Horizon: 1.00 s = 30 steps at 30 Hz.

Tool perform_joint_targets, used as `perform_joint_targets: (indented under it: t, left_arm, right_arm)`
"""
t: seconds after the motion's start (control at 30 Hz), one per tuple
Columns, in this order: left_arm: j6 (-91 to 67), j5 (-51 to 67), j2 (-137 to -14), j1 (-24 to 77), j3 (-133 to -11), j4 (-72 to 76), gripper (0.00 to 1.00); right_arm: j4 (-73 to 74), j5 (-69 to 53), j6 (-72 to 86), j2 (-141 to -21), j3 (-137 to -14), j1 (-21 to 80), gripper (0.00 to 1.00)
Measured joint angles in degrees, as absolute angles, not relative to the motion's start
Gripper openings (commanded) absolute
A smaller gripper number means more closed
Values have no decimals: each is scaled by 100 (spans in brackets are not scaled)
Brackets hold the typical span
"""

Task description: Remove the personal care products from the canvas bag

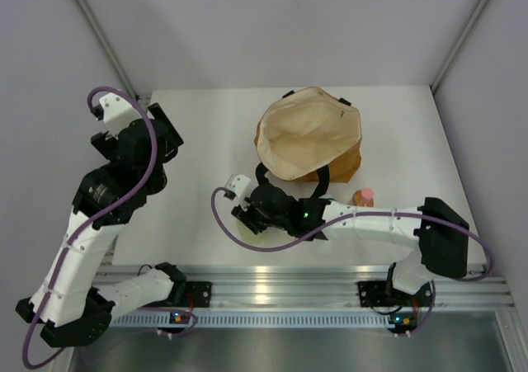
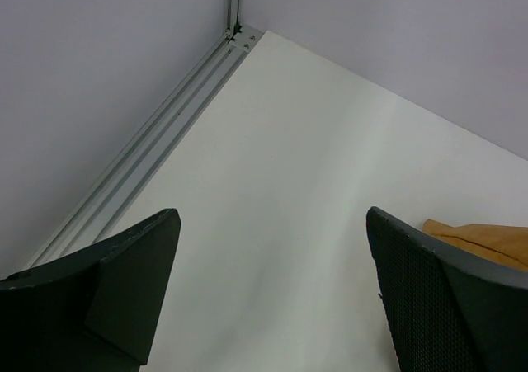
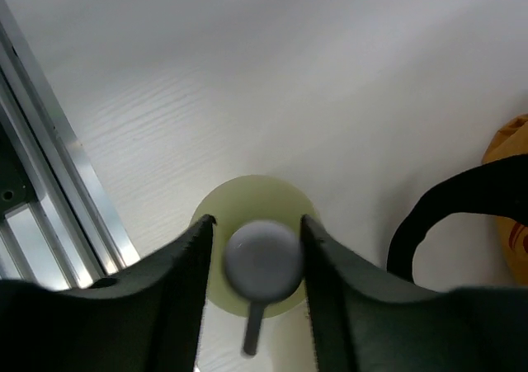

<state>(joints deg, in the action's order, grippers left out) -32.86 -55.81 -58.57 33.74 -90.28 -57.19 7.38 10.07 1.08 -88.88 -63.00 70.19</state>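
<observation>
The canvas bag (image 1: 309,137) lies open at the back middle of the table, its cream lining up and a black handle (image 3: 429,215) trailing toward me. My right gripper (image 3: 256,240) is opening on the yellow-green bottle (image 3: 247,195) around its grey-white cap (image 3: 262,259), near the table's front edge, in front of and left of the bag. From above, this bottle (image 1: 244,232) shows just under the right gripper (image 1: 247,219). An orange bottle with a pink cap (image 1: 363,196) stands on the table by the bag's front right. My left gripper (image 2: 272,256) hangs open over bare table at the far left.
The aluminium rail (image 3: 49,190) runs along the front edge, close to the yellow-green bottle. Grey walls close in the table on three sides. A corner of the bag (image 2: 487,240) shows at the right edge of the left wrist view.
</observation>
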Motion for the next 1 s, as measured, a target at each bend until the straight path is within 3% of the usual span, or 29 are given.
perform_joint_targets:
  t: [0.1,0.37,0.63,1.0]
  left_arm:
    - [-3288,-5568,-5841,3374,-9017,-5719,98]
    - [-3282,-5489,-5815,3374,-8967,-5717,98]
    - [-3144,-5271,-5990,3374,-8947,-5717,98]
    - [-2812,-4678,-6709,3371,-8945,-5719,98]
  right_arm:
    - [681,1098,148,-8840,-6300,7019,71]
    - [633,1286,224,-8444,-6475,7019,99]
    - [891,1723,351,-8058,-7144,6783,99]
    - [2180,2320,1033,-6646,-7404,4731,100]
